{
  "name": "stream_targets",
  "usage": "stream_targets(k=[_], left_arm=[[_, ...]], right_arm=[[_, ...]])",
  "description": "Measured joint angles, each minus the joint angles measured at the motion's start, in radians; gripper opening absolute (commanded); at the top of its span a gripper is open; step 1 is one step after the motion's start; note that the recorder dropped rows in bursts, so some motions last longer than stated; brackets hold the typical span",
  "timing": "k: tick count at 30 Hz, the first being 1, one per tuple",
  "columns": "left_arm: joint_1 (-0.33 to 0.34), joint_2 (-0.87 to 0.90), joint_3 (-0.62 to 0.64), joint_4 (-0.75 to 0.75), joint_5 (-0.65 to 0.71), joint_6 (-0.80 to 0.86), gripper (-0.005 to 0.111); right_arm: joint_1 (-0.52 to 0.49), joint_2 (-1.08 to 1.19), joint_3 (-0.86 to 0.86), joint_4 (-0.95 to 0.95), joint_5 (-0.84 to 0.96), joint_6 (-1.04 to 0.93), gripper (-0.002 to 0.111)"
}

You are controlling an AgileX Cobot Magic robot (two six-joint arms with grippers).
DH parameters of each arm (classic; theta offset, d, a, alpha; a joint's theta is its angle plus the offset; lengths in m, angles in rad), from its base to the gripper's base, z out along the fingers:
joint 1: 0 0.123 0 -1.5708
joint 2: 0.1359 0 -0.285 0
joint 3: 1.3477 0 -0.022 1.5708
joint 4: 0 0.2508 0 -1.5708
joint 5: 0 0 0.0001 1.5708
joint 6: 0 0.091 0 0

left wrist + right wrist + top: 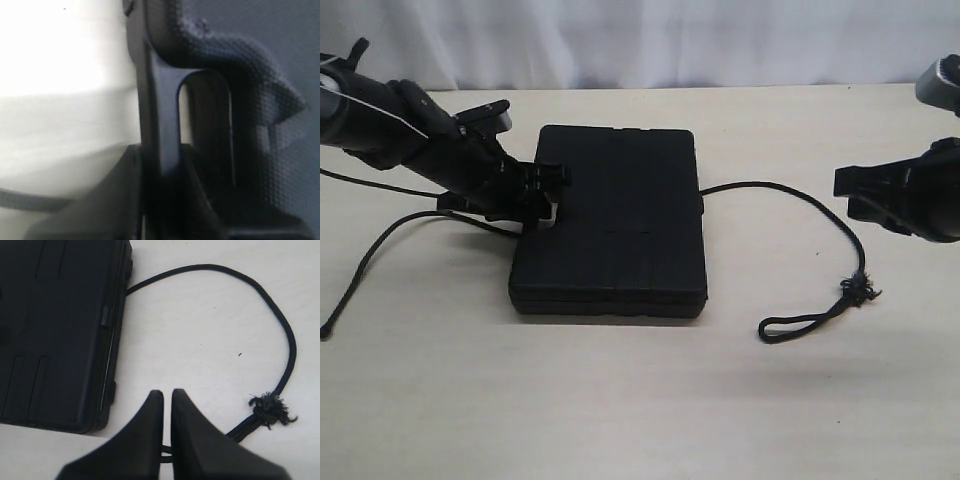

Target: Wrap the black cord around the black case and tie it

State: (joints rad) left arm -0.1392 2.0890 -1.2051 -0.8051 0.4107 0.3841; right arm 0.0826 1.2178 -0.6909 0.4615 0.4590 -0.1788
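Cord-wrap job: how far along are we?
Done: the black cord seems to run under the black case, coming out on both sides. In hand: the left gripper looks clamped on the case's handle; the right gripper is shut, empty, near the knotted end. Left: no turn lies over the case, and no tie.

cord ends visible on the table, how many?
2. A plain end lies far left on the table; the looped end, just past the frayed knot, lies right of the black case. The middle of the black cord is hidden, apparently under the case.
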Motion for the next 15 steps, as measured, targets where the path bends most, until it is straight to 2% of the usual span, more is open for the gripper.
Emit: stream_targets(k=[6, 9, 11, 12, 13, 14, 15], left_arm=[[0.0, -0.029, 0.0, -0.009, 0.009, 0.002, 0.0], [0.0, -0.128, 0.0, -0.009, 0.037, 0.002, 0.0], [0.0, -0.202, 0.0, -0.028, 0.065, 0.005, 0.0], [0.0, -0.223, 0.0, -0.04, 0.075, 0.005, 0.0], [0.0, -0.258, 0.0, -0.059, 0.089, 0.007, 0.0], [0.0, -0.274, 0.0, -0.068, 0.093, 0.009, 0.0], [0.0, -0.298, 0.0, -0.085, 0.096, 0.009, 0.0]], right_arm=[[0.0, 0.0, 0.0, 0.0, -0.004, -0.005, 0.005], [0.0, -0.005, -0.032, 0.023, 0.04, -0.054, 0.007], [0.0, -0.033, -0.072, 0.111, 0.092, -0.157, 0.015], [0.005, -0.048, -0.083, 0.155, 0.111, -0.213, 0.024], [0.032, -0.076, -0.094, 0.244, 0.14, -0.343, 0.03], [0.061, -0.09, -0.097, 0.281, 0.155, -0.414, 0.041], [0.143, -0.11, -0.101, 0.328, 0.173, -0.534, 0.052]])
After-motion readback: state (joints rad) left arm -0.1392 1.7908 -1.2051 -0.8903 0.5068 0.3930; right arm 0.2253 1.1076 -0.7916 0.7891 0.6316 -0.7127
